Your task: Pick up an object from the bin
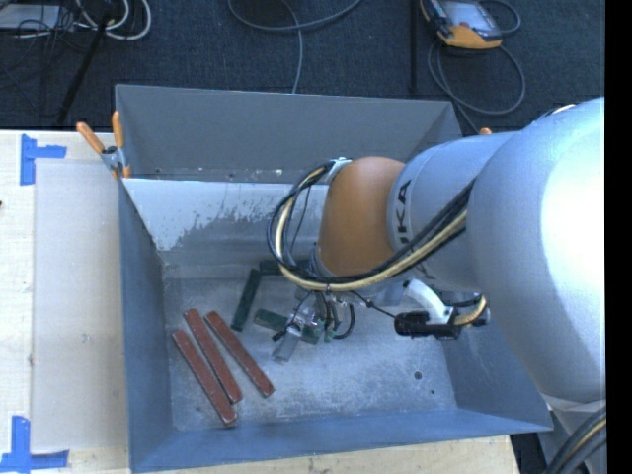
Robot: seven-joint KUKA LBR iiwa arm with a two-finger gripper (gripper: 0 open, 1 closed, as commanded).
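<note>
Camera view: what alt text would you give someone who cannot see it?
A robot arm reaches from the right into a grey metal bin, its end effector low near the floor beside a dark green bar. Three reddish-brown flat sticks lie further left.

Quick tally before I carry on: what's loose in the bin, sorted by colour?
Reddish-brown flat strips: 3, side by side at the lower left.
Dark green bars: 3, one next to the gripper and partly hidden.
Total: 6
</note>
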